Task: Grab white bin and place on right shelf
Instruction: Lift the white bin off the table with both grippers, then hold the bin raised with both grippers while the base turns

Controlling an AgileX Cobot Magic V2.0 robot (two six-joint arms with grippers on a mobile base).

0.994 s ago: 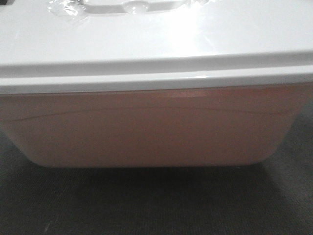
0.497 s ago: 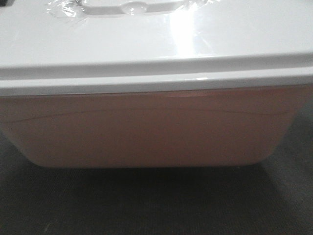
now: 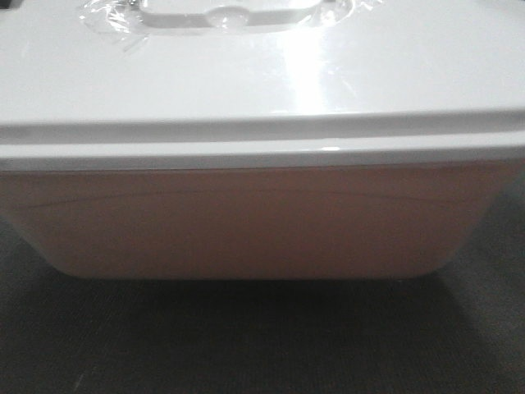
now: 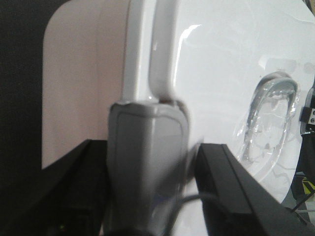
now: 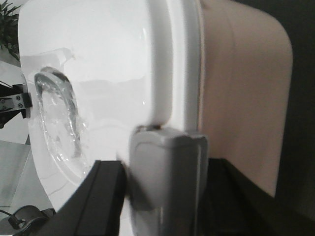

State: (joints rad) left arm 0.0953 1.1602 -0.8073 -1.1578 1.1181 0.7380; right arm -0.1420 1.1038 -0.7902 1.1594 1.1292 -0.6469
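Exterior front-facing view: one white bin (image 3: 262,222) filled nearly the whole frame, its long pinkish side wall facing the camera with one faint curved line running across it. One glossy white lid (image 3: 246,74) sat closed on top. At the picture's top edge lay one recessed handle (image 3: 225,15) under crinkled clear film. Below the bin's two rounded lower corners stretched a dark textured surface (image 3: 262,345); whether the bin touched it could not be told.

Left wrist-mounted view: the bin (image 4: 83,83) appeared end-on, with the lid face to the right and the pale wall to the left. One grey finger (image 4: 147,162) of the left gripper (image 4: 147,128) lay right against the lid's rim, flanked by two black gripper parts. No second finger showed, so whether this gripper was wide, narrow or clamped could not be told.

Right wrist-mounted view: the bin (image 5: 241,93) appeared mirrored, with the lid to the left and the wall to the right. One grey finger (image 5: 167,191) of the right gripper (image 5: 167,157) met the lid's rim between two black parts. Its opening likewise could not be told. A few green leaves (image 5: 7,22) showed in the upper left corner.
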